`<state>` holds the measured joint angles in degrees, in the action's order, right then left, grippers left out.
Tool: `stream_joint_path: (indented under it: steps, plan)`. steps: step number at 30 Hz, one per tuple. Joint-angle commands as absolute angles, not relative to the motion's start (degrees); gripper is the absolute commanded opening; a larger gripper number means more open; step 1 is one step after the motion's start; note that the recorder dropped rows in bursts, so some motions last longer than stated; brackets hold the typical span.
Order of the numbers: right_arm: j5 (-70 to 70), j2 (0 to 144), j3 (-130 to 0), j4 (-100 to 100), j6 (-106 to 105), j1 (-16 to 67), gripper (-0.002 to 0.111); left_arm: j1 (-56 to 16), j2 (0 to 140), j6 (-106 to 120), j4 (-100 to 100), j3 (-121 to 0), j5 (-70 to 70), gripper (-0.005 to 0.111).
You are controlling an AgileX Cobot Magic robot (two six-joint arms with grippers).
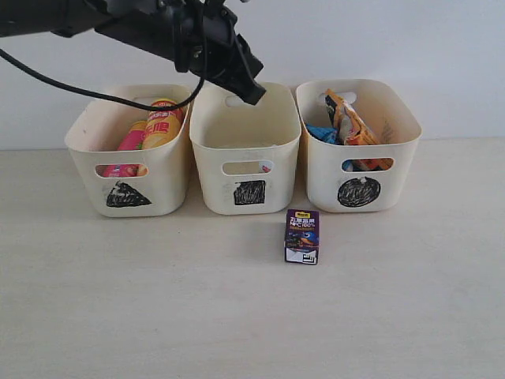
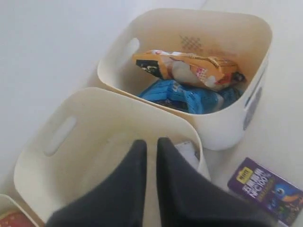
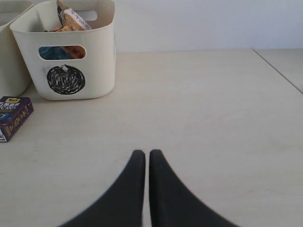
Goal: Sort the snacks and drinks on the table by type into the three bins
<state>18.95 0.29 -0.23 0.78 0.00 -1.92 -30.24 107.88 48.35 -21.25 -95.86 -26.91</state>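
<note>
Only 1 item remains: the carton (image 1: 302, 236) sits at 5 o'clock from the square bin (image 1: 209, 170). Your left gripper (image 2: 150, 146) hovers over that bin, jaws pressed together and empty; the right gripper (image 3: 143, 158) is likewise closed. Open wide, then straddle the carton's narrow sides.

It looked like a bare lab or test bench. A pale wood-grain worktop (image 1: 118, 316) met a plain white wall (image 1: 442, 47) at its far edge, where three cream tubs (image 1: 213, 178) with hand-scribbled black marks stood in a row.
</note>
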Motion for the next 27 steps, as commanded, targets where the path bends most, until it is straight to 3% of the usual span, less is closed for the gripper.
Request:
stream_joint_path:
  steps: [1,10,27]
  plan:
    - [18.64,0.0,0.0,0.69,0.0,-2.17,0.0,-30.24,104.66,38.85,-13.84,-96.28,-34.12,0.004]
    - [18.64,0.0,0.0,0.69,0.0,-2.17,0.0,-31.32,102.16,30.94,-7.64,-93.94,-46.77,0.004]
    - [18.64,0.0,0.0,0.69,0.0,-2.17,0.0,-44.3,103.29,21.47,-5.24,-89.92,-46.6,0.004]
